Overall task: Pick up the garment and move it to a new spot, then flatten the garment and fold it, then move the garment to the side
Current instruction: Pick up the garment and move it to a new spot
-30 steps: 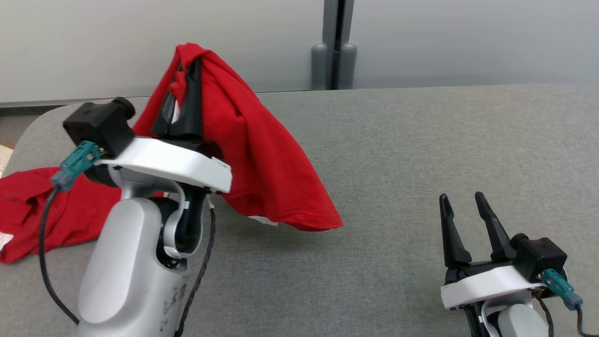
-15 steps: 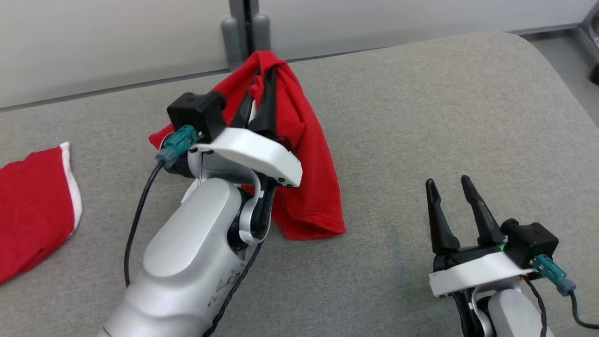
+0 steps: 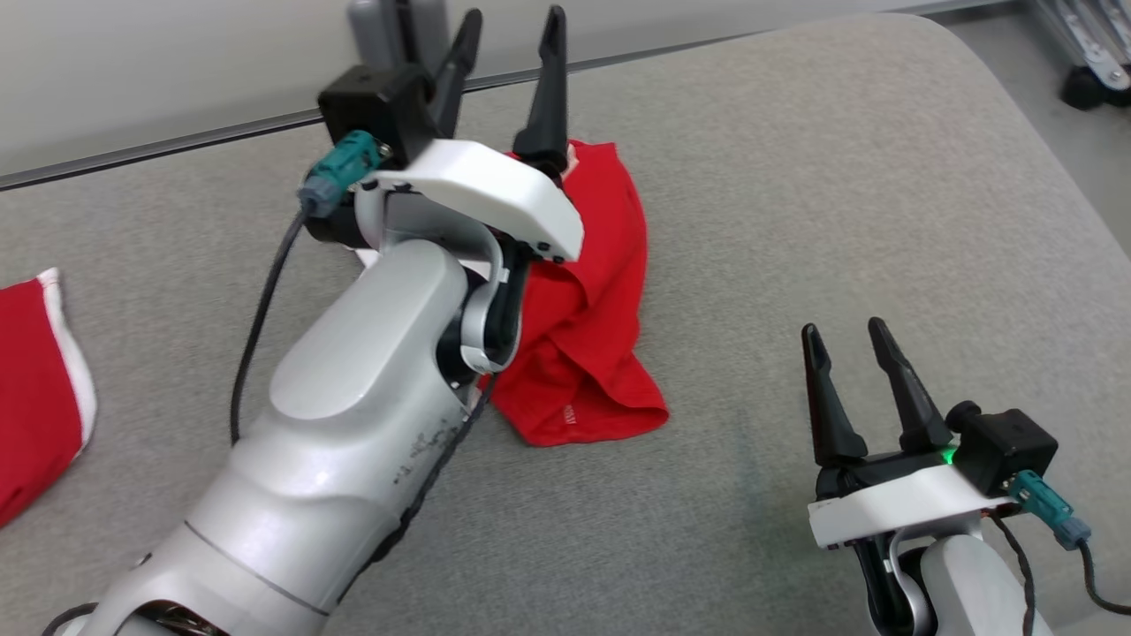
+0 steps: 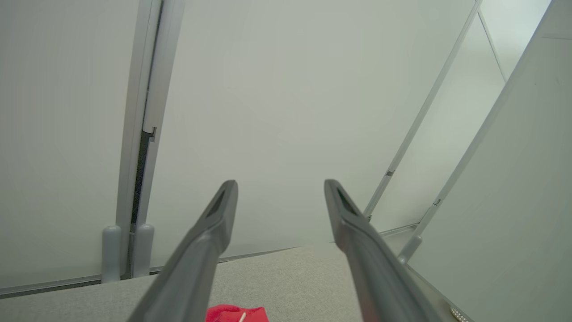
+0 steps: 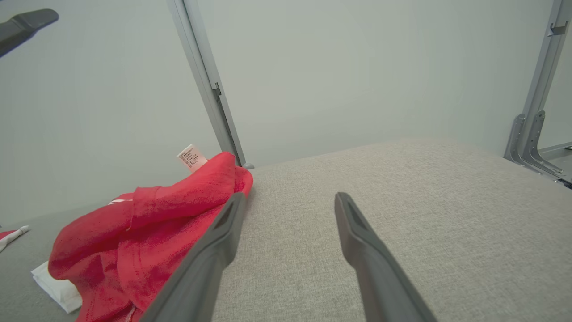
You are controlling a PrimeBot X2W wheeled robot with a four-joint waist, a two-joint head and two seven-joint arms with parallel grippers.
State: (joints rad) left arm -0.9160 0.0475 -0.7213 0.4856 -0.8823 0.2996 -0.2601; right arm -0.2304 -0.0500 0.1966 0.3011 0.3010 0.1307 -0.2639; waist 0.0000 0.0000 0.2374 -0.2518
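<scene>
Your left gripper [image 3: 514, 19] stands wide and empty, fingers pointing up and away, high above the red garment [image 3: 592, 336]. The garment lies in a crumpled heap near the middle of the grey padded surface [image 3: 839, 159]. Your right gripper [image 3: 842, 329] is also spread wide and holds nothing. It sits near the heap's right side without touching it. The garment looks set down at its spot, so flattening seems to be the step in hand. Bring each gripper low to an opposite outer edge and pinch a hem or corner, not a bunch of layers. Then draw the cloth outward along the surface instead of lifting it. The care label [image 5: 191, 157] sticking up at the far end may help you find a seam. Counted: two grippers, one label, and two red garments. The second is a white-trimmed red piece [image 3: 35, 371] at the left edge, well apart; leave it alone.
</scene>
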